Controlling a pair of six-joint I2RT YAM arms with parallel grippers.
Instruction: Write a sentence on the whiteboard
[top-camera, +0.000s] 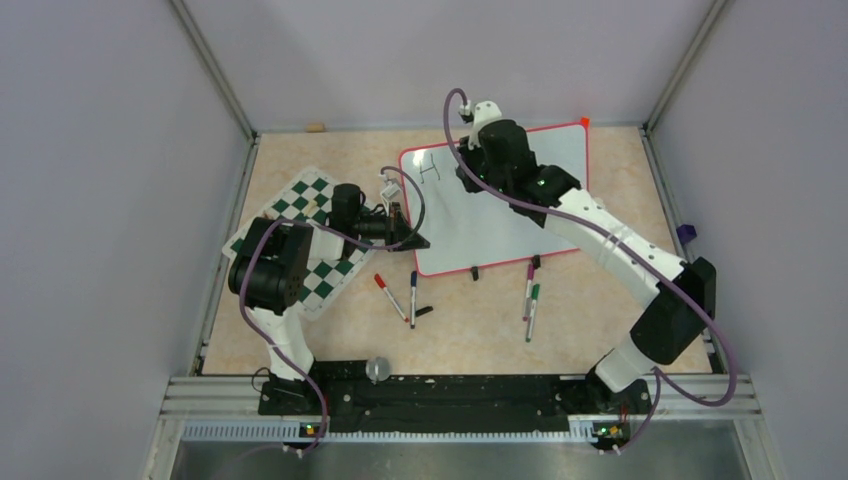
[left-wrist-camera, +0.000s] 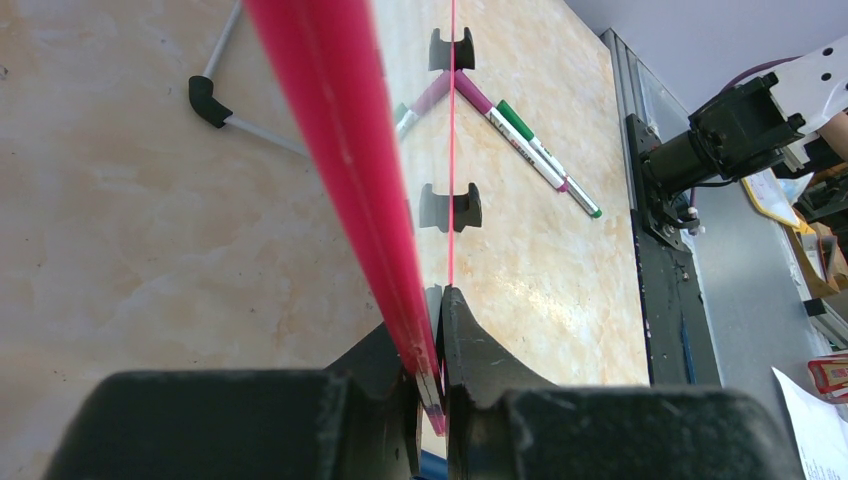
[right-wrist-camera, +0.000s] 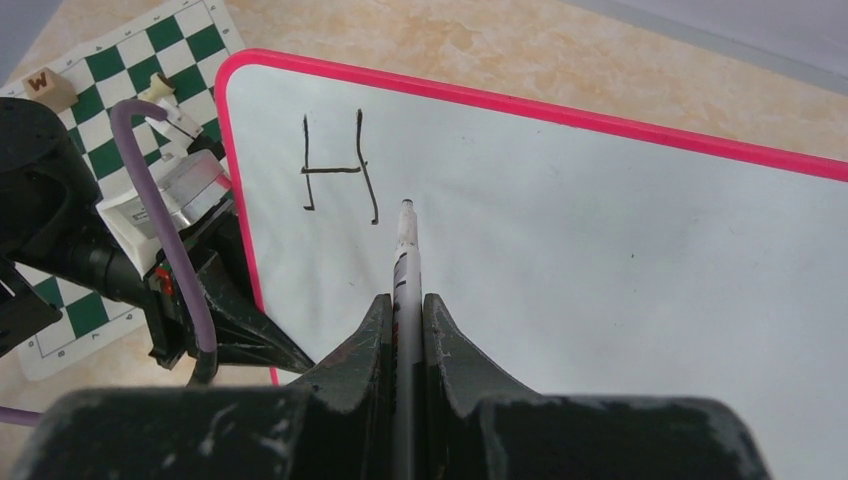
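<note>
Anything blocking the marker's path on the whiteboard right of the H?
Nothing visible: the whiteboard right of the H is bare ahead of the marker in the right hand; the left hand only clamps the left frame.

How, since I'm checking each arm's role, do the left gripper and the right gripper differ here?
The left gripper clamps the whiteboard by its red frame; the right gripper clamps a marker. The left gripper sits at the board's edge, near the chess mat; the right gripper is over the board's white face, marker tip just right of the written H. Shared: both have black jaws, shut on something.
</note>
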